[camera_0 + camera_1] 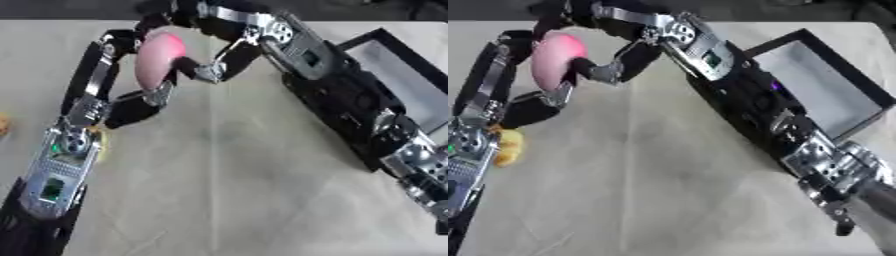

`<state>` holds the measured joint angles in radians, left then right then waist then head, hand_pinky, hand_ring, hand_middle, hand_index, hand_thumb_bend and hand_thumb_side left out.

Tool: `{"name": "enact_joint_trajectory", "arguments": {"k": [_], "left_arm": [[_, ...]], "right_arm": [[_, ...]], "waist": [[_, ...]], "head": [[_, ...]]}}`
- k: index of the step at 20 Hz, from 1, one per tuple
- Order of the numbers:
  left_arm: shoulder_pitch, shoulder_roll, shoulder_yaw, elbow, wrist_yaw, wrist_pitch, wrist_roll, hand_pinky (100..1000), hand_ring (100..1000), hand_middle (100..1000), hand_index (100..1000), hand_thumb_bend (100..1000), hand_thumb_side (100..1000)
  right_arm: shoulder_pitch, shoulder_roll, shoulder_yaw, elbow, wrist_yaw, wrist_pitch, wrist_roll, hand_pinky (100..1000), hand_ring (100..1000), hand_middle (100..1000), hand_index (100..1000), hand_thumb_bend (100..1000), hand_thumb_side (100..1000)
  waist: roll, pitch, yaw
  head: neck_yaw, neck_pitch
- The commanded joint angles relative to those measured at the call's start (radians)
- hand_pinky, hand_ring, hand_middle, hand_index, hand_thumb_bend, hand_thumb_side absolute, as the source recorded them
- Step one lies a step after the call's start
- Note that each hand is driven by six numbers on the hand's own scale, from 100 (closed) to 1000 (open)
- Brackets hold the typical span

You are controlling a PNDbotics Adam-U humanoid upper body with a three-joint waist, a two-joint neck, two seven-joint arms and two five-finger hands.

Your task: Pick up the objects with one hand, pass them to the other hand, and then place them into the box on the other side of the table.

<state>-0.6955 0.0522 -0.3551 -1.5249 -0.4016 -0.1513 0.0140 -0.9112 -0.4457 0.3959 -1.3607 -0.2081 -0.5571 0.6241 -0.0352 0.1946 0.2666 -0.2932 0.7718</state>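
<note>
**Pink object between the two hands, above the far part of the table**

Both arms reach toward the far side of the table (227, 190), which is covered with a pale cloth. Between them is a pink rounded object (159, 56), shaped like an egg, standing nearly upright. The left hand (122, 97) comes from the left side; its long fingers (98, 65) go up along the left side of the pink object and bend over its top, and another finger lies under its lower end, so this hand is closed around it. The right hand (223, 55) comes from the right, and its fingers curl toward the right side of the same object; one fingertip (207, 73) is just beside it. I cannot tell if this hand really touches it.

On the right side of the table stands the box (859, 85), black at the rim and grey inside, partly behind the right arm. Near the left wrist lies a small yellow thing (507, 146) on the cloth.
</note>
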Motion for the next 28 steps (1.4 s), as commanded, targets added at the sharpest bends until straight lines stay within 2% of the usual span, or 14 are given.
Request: {"name": "enact_joint_trajectory", "arguments": {"k": [1,7,12,17,28], "left_arm": [[-0.02,0.006,0.0,-0.031,0.012,-0.005,0.01,714,564,443,407,100,136],[-0.021,0.006,-0.003,-0.037,0.024,-0.009,0.015,712,562,441,406,100,134],[-0.021,0.005,-0.006,-0.041,0.036,-0.014,0.018,711,562,439,405,100,134],[-0.02,0.005,-0.008,-0.042,0.037,-0.014,0.015,713,563,439,405,100,134],[-0.019,-0.001,-0.015,-0.043,0.041,-0.01,-0.008,715,566,441,408,100,143]], "right_arm": [[-0.013,-0.024,-0.013,0.009,0.026,-0.273,0.26,975,922,815,985,100,199],[-0.009,-0.021,-0.014,0.026,0.056,-0.289,0.25,975,921,809,973,100,200],[-0.007,-0.018,-0.012,0.035,0.065,-0.288,0.242,970,906,756,898,100,190],[-0.006,-0.016,-0.003,0.035,0.042,-0.258,0.247,958,864,683,842,100,199],[-0.007,-0.012,0.002,0.018,-0.01,-0.193,0.276,955,831,642,819,100,198]], "waist": [[0.011,-0.001,-0.001],[0.011,0.0,-0.001],[0.011,0.001,0.0],[0.011,0.002,0.0],[0.011,0.006,0.003]], "head": [[-0.001,-0.002],[-0.004,-0.002],[-0.006,-0.002],[-0.01,-0.002],[-0.016,-0.002]]}}
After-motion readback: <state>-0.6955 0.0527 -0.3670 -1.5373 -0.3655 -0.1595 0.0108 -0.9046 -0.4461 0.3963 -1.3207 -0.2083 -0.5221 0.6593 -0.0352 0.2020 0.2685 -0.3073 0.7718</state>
